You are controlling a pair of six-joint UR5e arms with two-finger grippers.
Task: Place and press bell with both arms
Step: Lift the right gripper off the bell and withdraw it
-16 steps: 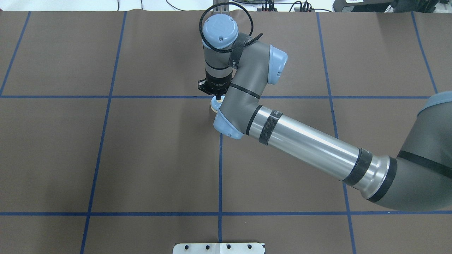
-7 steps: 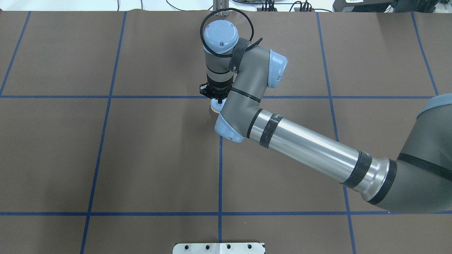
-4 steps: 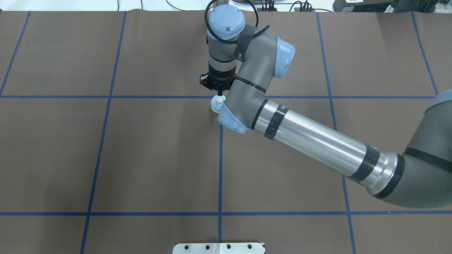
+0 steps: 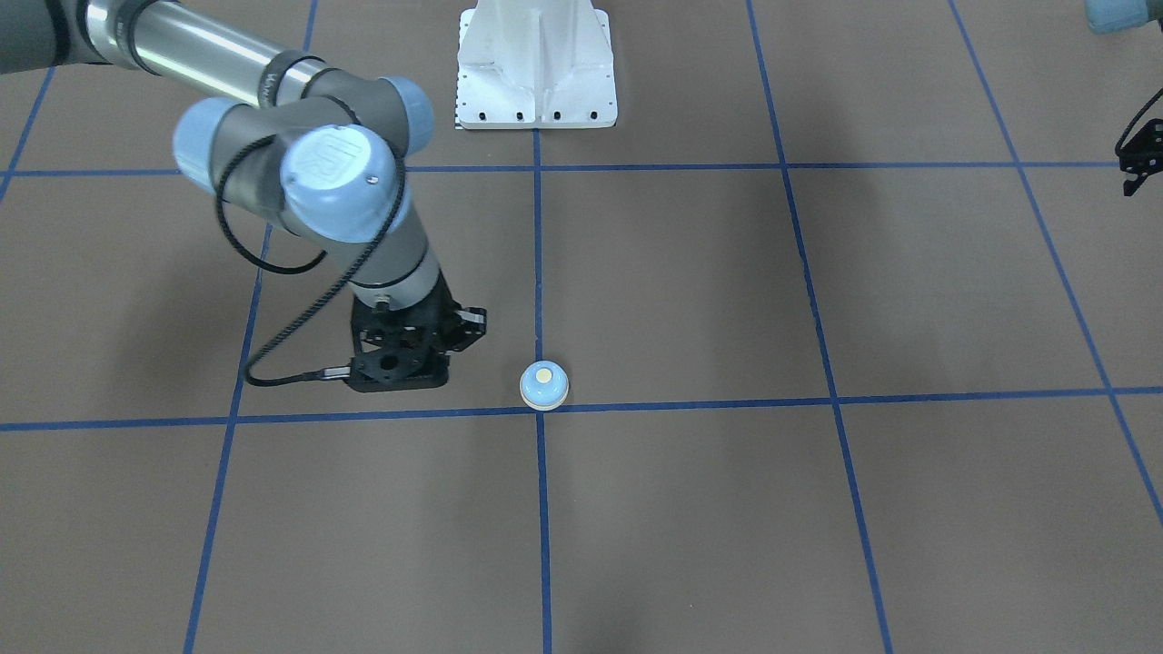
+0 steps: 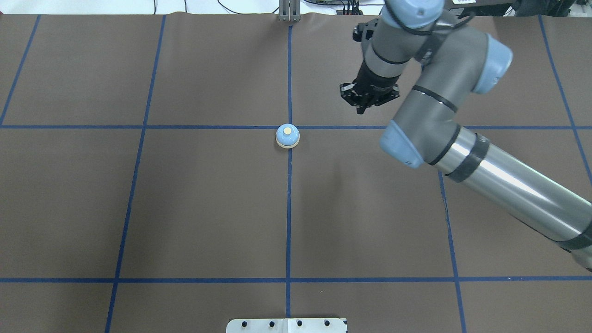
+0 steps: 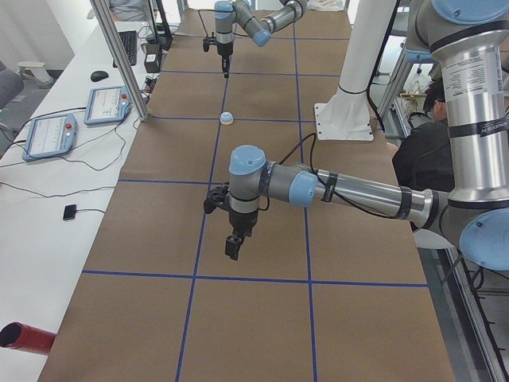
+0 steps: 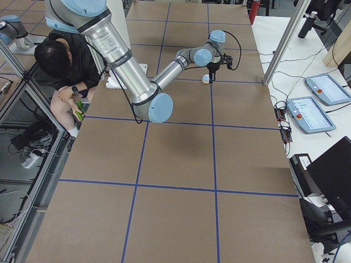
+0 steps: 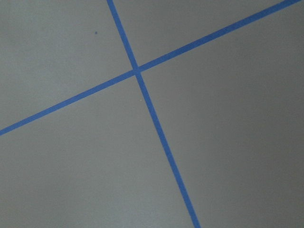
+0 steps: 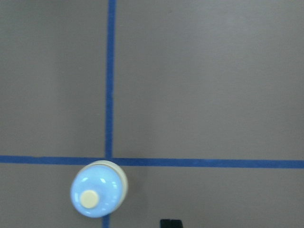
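The bell (image 5: 287,136) stands free on the brown table at a crossing of blue tape lines; it also shows in the front view (image 4: 544,385) and the right wrist view (image 9: 99,195). My right gripper (image 5: 361,109) hangs above the table, to the bell's right and a little beyond it in the overhead view, apart from it. Its fingers look closed together and empty; one black tip (image 9: 170,223) shows in its wrist view. My left gripper (image 6: 233,243) hovers low over bare table far from the bell, only partly seen at the front view's edge (image 4: 1138,168); I cannot tell whether it is open.
The white bolted pedestal (image 4: 536,68) stands at the robot's side of the table. Metal frame posts (image 6: 119,60) and teach pendants (image 6: 110,105) line the table's far side. A person (image 7: 66,71) sits beside the robot base. The left wrist view shows only tape lines (image 8: 137,71).
My right gripper was down on the bell's button, then lifted off and swung right and away from it. The bell stayed at the tape crossing.
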